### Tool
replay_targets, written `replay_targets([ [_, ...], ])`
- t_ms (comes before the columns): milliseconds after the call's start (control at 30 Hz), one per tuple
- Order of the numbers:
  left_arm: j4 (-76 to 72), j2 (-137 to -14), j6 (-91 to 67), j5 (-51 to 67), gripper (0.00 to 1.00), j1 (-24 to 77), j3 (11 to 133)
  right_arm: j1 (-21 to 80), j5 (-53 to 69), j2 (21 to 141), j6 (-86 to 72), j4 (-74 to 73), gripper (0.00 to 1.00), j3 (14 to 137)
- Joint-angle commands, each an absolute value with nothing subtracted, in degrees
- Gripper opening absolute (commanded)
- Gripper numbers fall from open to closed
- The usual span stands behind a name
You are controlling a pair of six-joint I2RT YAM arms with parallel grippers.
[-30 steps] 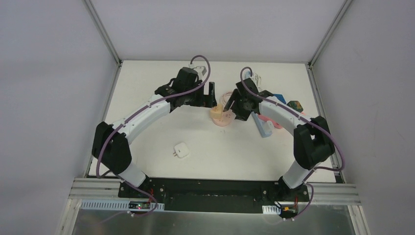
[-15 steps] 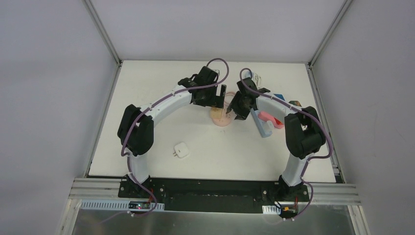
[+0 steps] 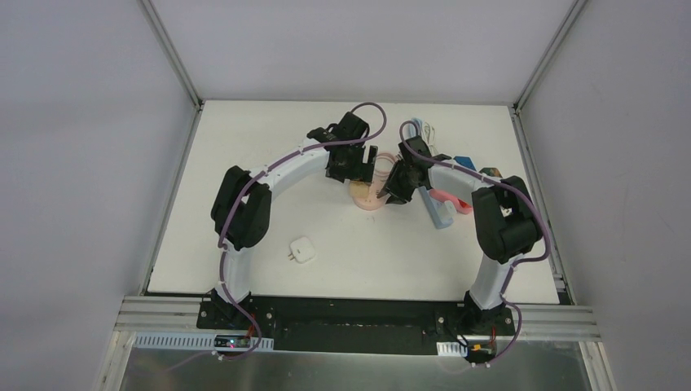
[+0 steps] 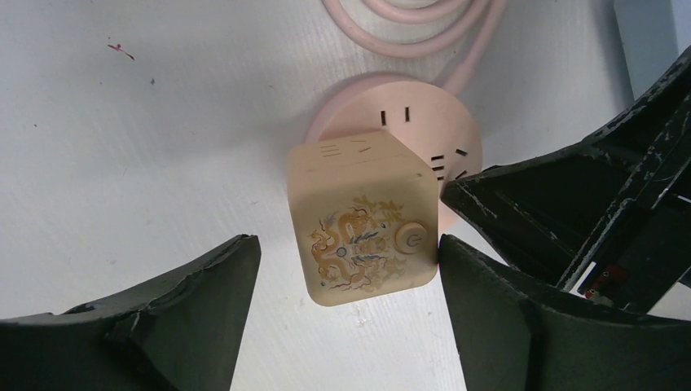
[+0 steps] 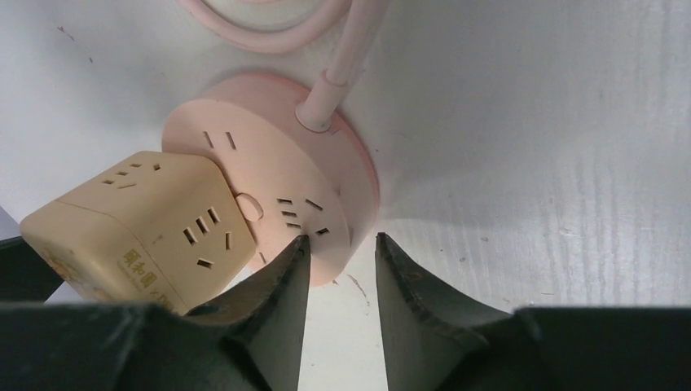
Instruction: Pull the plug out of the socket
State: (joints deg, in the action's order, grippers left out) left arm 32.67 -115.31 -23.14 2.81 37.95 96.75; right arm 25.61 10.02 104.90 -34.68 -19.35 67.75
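A tan cube plug [image 4: 364, 224] with a dragon print stands plugged into the round pink socket [image 4: 456, 138] at mid-table [image 3: 373, 200]. My left gripper [image 4: 349, 269] is open around the plug; its right finger touches the cube's side and its left finger stands apart. My right gripper [image 5: 338, 244] straddles the socket's [image 5: 269, 171] rim with narrowed jaws. One of its fingers rests on the top face; the other is just outside the rim with a gap. The plug [image 5: 138, 228] sits left of it.
The socket's pink cable [image 5: 342, 49] coils behind it. A white square adaptor [image 3: 302, 249] lies nearer the bases. A light-blue piece [image 3: 440, 213], a pink one [image 3: 448, 197] and other small items lie at the right under the right arm.
The left arm swung right and came down over the plug, its jaws narrowing slightly. The right gripper's jaws have closed in a good deal at the socket's rim.
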Motion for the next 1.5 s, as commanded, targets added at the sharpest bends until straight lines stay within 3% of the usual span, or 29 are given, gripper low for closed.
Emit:
replay_targets([
  [0, 34.62, -115.11, -23.18, 1.78, 0.81, 38.67, 97.11, 25.66, 10.84, 105.67, -34.44, -18.47, 0.35, 65.78],
  [333, 35.55, -116.39, -26.56, 2.32, 0.54, 39.20, 96.87, 26.01, 9.68, 105.05, -35.54, -18.01, 0.25, 63.42],
  [400, 37.02, -117.77, -26.92, 2.20, 0.58, 39.28, 98.47, 26.34, 9.23, 104.90, -35.53, -18.08, 0.25, 63.14],
  [500, 38.88, -119.50, -27.50, 0.95, 0.71, 39.29, 100.52, 26.48, 8.81, 104.69, -35.51, -17.99, 0.25, 62.69],
  [700, 39.55, -121.25, -27.29, 0.39, 0.76, 39.24, 102.71, 26.53, 8.17, 104.28, -35.83, -18.10, 0.26, 62.71],
  [1033, 39.18, -118.75, -26.92, 0.46, 0.45, 39.29, 102.30, 26.64, 7.86, 104.85, -35.62, -17.94, 0.23, 62.32],
  [1167, 38.41, -117.56, -26.35, 3.41, 0.28, 39.26, 101.86, 27.10, 8.25, 104.94, -35.35, -17.37, 0.23, 62.18],
  [1233, 37.32, -116.63, -26.00, 4.43, 0.25, 39.29, 100.79, 27.28, 8.55, 104.78, -35.42, -16.98, 0.23, 62.05],
  [1267, 36.94, -116.10, -26.00, 3.64, 0.26, 39.29, 100.05, 27.33, 8.48, 104.72, -35.50, -16.89, 0.23, 62.05],
  [1300, 37.15, -115.76, -26.26, 1.62, 0.35, 39.31, 99.68, 27.33, 8.30, 104.72, -35.51, -16.87, 0.24, 62.05],
  [1333, 37.36, -115.68, -26.32, -0.46, 0.53, 39.29, 99.78, 27.26, 8.15, 104.84, -35.43, -16.94, 0.24, 62.16],
  [1400, 38.07, -116.15, -26.19, -4.34, 0.75, 39.29, 101.27, 27.03, 8.15, 105.03, -35.54, -17.12, 0.26, 62.55],
  [1467, 38.96, -117.36, -26.06, -6.35, 0.84, 39.29, 104.01, 26.71, 8.57, 105.18, -35.74, -17.13, 0.27, 62.75],
])
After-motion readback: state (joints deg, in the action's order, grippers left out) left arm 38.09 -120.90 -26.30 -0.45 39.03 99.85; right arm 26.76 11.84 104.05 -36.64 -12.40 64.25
